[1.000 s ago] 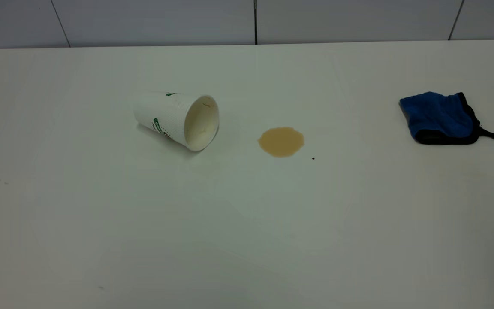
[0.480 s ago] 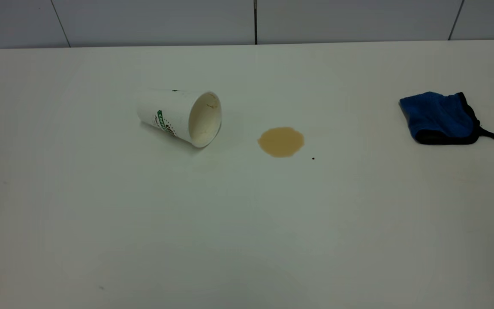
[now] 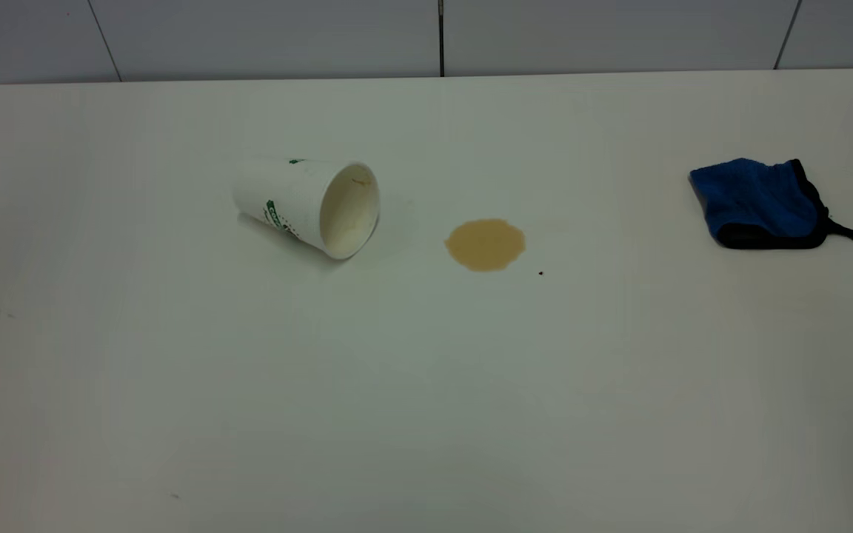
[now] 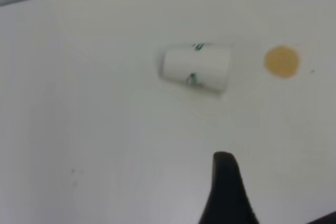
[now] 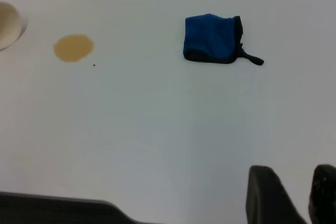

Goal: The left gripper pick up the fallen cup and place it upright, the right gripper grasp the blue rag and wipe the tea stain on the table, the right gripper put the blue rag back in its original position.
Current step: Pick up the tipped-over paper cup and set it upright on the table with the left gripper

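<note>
Over on the left of the table, the cup lay on its side, at about ten o'clock from the tea stain in the exterior view. Its mouth was turned toward that puddle, which I judged to be why the liquid had pooled just off its rim. My left gripper hung above bare tabletop, well short of the cup and touching nothing. How wide it stood I could not tell from the wrist view, but it carried nothing. The cup sat ahead of it with its side wall presented, so I judged a reach forward and down across the body to be the first job. The stain was near the middle of the table, clear of the cup, with a tiny dark speck at about four o'clock from it. Far out at two o'clock from the stain the blue rag lay folded and untouched, its strap trailing toward the table's right edge. My right gripper waited well back from the rag, fingers parted and empty, with the cloth ahead of it and the stain off to one side.
</note>
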`<state>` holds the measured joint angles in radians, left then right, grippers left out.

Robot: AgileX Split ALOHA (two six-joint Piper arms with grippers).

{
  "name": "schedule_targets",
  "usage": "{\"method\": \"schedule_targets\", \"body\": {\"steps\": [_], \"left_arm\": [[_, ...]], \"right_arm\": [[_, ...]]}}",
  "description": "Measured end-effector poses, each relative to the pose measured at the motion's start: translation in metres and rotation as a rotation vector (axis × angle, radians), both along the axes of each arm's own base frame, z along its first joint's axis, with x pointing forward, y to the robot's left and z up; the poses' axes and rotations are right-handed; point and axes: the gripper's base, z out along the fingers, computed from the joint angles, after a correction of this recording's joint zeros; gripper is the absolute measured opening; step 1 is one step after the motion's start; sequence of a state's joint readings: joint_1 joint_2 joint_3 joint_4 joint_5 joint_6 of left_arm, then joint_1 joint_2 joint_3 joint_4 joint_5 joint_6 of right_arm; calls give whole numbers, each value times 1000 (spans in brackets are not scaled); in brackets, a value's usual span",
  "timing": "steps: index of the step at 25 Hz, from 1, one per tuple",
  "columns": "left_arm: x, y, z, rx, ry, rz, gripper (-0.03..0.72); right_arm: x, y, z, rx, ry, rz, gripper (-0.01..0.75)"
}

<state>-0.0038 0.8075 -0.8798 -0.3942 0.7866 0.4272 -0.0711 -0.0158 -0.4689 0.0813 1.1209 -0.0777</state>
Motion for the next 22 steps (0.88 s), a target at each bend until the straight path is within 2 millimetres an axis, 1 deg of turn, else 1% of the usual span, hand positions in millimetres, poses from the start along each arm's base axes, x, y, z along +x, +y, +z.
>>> {"method": "schedule_targets", "body": {"steps": [1,4,7,10,12,13,15,17,19,20,22], "left_arm": [[8,-2,3,-19,-9,-16,564],[38,-5,2,-35,19,-51,564],[73,-8,-10,-29,96,-67,564],[109,-24,-24,8,160,-120,564],[134,-40,-30,50,194,-142,564],[147,-48,-37,83,225,-142,564],[169,-70,-47,171,254,-148,564],[189,-92,-65,273,299,-129,564],[204,-118,-82,381,306,-110,564],[211,-129,-94,435,315,-87,564],[220,-154,-114,527,300,-55,564]], "right_arm": [[0,0,0,0,0,0,238],[0,0,0,0,0,0,238],[0,0,0,0,0,0,238],[0,0,0,0,0,0,238],[0,0,0,1,0,0,238],[0,0,0,1,0,0,238],[0,0,0,1,0,0,238],[0,0,0,1,0,0,238],[0,0,0,1,0,0,238],[0,0,0,1,0,0,238],[0,0,0,1,0,0,238]]}}
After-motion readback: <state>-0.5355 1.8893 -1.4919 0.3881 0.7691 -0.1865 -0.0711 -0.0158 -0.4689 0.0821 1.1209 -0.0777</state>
